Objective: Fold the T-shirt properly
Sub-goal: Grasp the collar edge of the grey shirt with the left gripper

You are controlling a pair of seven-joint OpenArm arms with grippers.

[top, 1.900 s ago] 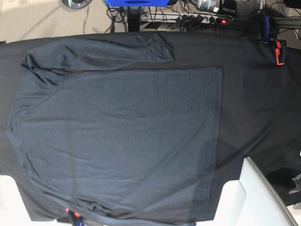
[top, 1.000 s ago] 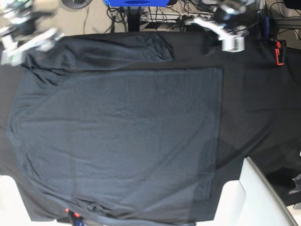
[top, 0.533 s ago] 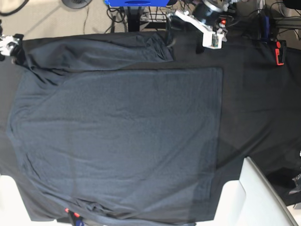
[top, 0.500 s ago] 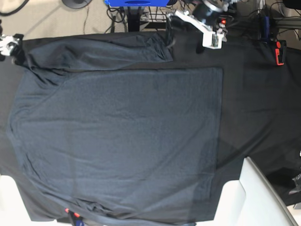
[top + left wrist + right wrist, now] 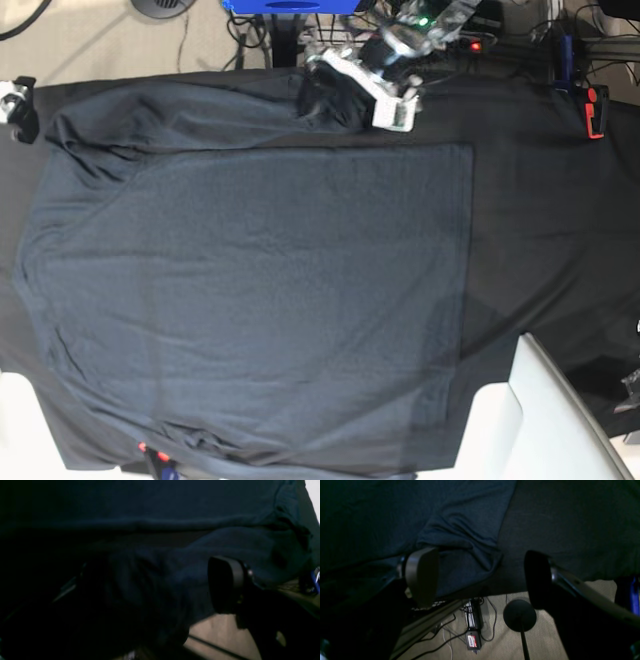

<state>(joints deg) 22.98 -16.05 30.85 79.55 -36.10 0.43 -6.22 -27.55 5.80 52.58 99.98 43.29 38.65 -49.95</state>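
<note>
A black cloth [image 5: 540,200] covers the table, with a beige floor [image 5: 540,642] and trailing cables beyond its far edge. The T-shirt [image 5: 250,300] lies spread flat across most of the table, its straight hem towards the right edge. A long, rumpled strip of it runs along the far edge.

The left gripper [image 5: 350,100] hangs over the end of that strip near the middle of the far edge. Its jaws stand wide apart on either side of the bunched fabric, gripping nothing. In the left wrist view the T-shirt [image 5: 175,505] fills the dim picture, and the left gripper [image 5: 160,585] shows one finger clearly while the other is lost in shadow.

The right gripper [image 5: 12,100] sits at the far left corner, only partly in view, just beside the T-shirt's crumpled end. In its wrist view the right gripper [image 5: 478,578] is spread open over a fold of the T-shirt [image 5: 460,530], next to the bare black cloth [image 5: 570,530]. A round stand base [image 5: 520,615] stands on the floor below.

A red clamp [image 5: 595,110] grips the cloth near the far right corner.
</note>
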